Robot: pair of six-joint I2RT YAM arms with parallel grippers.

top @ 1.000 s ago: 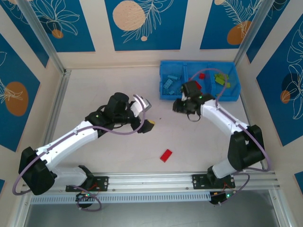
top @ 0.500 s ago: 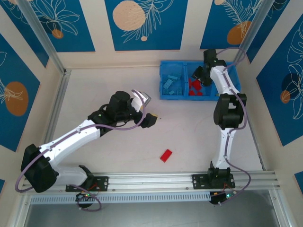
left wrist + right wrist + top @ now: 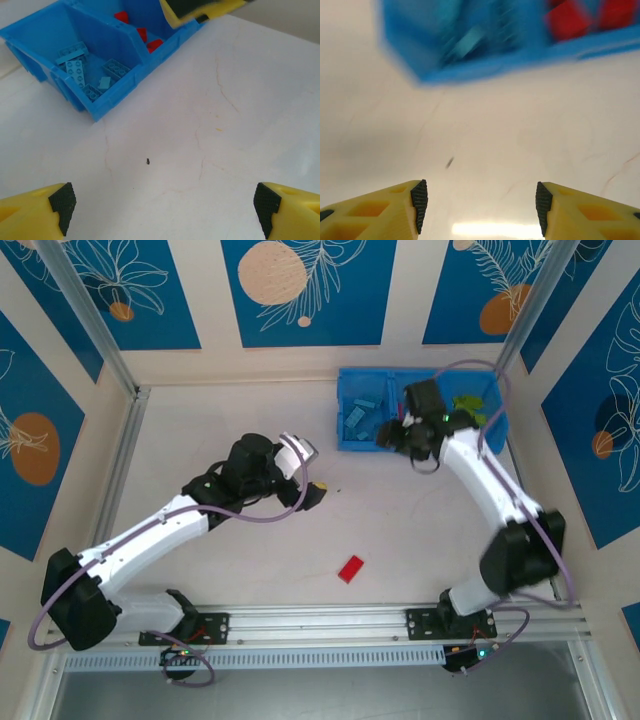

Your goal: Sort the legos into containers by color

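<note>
White link shells and black joint housings on left arm and right arm; lilac cable loops alongside. Yellow fingers, black textured pads on left gripper and right gripper. Small green lights at bases.

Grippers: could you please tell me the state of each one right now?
Left gripper: open, holding nothing.
Right gripper: open, holding nothing.

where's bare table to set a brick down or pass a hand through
Widest free patch: far-left table, between the back wall, the tray and the left arm. Also bare: the middle stretch between the left gripper, the red brick and the right arm. Crowded: the tray's front, where the right gripper hovers.
</note>
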